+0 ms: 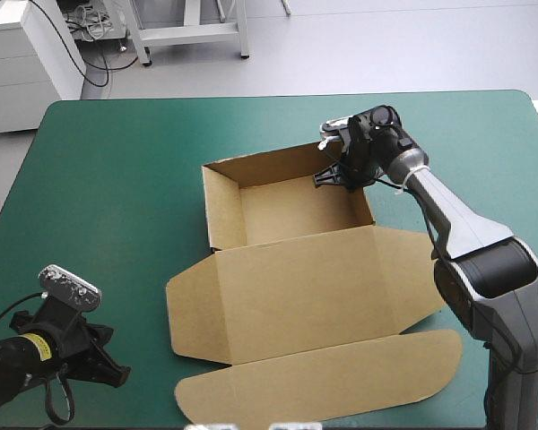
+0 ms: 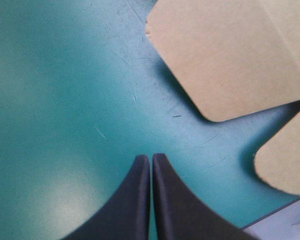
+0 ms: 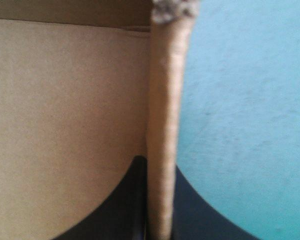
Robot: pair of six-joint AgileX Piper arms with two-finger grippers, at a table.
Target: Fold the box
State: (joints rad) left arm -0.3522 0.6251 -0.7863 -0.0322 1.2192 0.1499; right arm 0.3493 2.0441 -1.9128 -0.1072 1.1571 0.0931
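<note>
My left pincer (image 2: 151,156) and right pincer (image 3: 159,162) are black, the box (image 1: 305,287) is plain brown board, the tabletop (image 1: 117,179) plain teal-green.

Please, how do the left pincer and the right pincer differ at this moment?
The left pincer is shut on nothing; the right pincer is shut on the box, clamping its right wall. The left pincer is over bare teal-green cover, apart from the box's rounded flaps; the right pincer is at the box's far right corner. Neither pincer stands open.
</note>
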